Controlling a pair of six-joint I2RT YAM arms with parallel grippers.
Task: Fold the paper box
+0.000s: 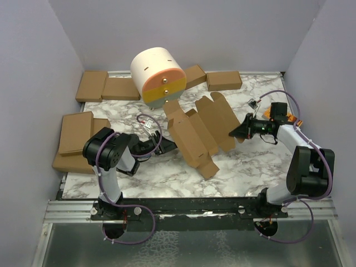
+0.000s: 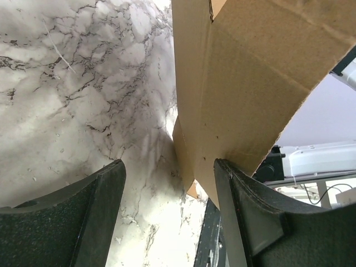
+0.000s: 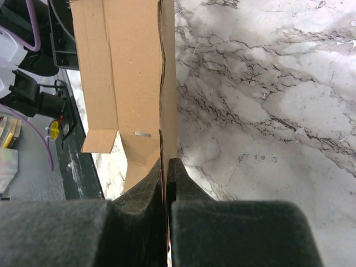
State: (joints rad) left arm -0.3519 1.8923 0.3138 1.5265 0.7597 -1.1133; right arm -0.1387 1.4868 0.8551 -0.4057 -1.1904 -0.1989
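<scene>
The plain brown die-cut cardboard sheet (image 1: pixel 197 133) stands half-raised over the middle of the marbled table (image 1: pixel 250 167). My right gripper (image 3: pixel 167 167) is clamped on its thin edge. My left gripper (image 2: pixel 167 178) has its jaws apart beside the sheet's left panel. I judge the sheet light, stiff across panels and weak at creases, so I would grip flat panels beside score lines.

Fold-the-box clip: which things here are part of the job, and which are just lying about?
Part of the job:
- cardboard sheet, partly folded
- right gripper, shut on one edge of it
- left gripper, open at its other end

Lying about:
- flat cardboard boxes at the left and along the back
- white, orange and yellow drum
</scene>
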